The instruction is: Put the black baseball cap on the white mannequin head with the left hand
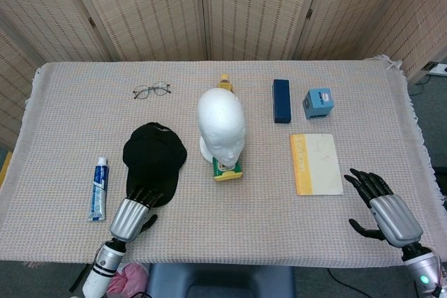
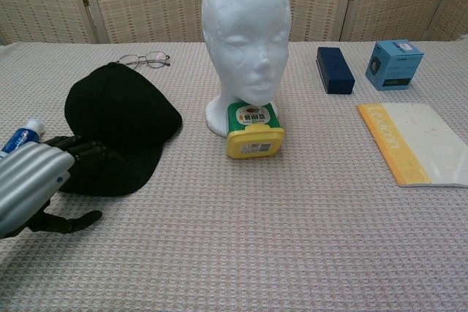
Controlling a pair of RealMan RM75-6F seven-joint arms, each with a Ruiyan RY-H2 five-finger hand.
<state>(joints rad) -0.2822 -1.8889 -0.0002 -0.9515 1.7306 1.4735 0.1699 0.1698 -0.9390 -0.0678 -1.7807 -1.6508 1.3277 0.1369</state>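
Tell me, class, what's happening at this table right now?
The robot's left hand rests at the brim of the black baseball cap, fingers over its near edge, cap not lifted. The white mannequin head stands bare beside it. The right hand sits open near the table's edge.

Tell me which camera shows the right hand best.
The head view. The right hand shows there at the table's near right corner, fingers spread, holding nothing, beside the yellow-edged notebook. The chest view does not show it at all; only the left hand appears there.
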